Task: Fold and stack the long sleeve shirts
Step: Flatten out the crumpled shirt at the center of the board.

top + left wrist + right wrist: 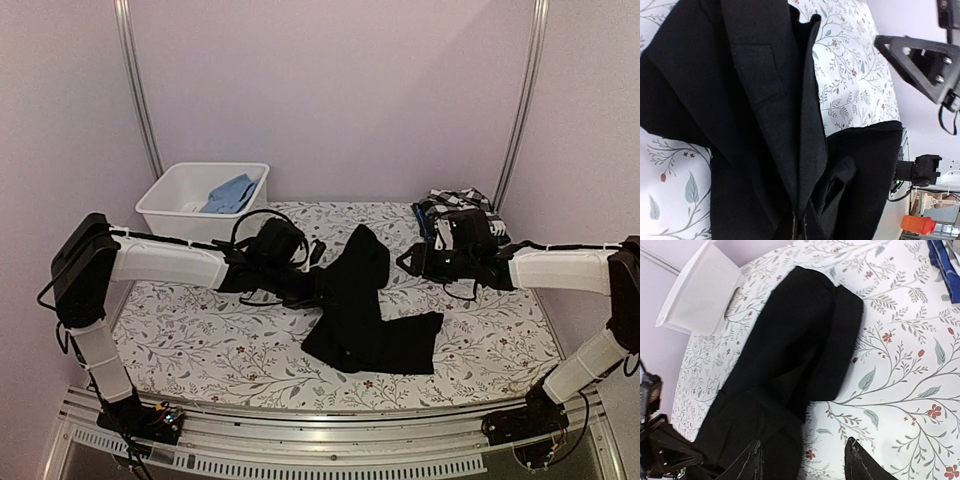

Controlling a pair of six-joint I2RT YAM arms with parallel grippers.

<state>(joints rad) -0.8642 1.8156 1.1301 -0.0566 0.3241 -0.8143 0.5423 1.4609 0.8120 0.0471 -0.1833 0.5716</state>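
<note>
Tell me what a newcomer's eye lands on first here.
The black shirt dominates. It lies rumpled mid-table on the flower-printed table cover between the two arms, with the open right gripper hovering at its edge. Next come the white bin at the far left, holding a blue cloth, and the checked shirt at the far right.

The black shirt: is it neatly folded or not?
Not neatly folded: the black shirt lies bunched in an irregular L-shape with loose, overlapping layers.
</note>
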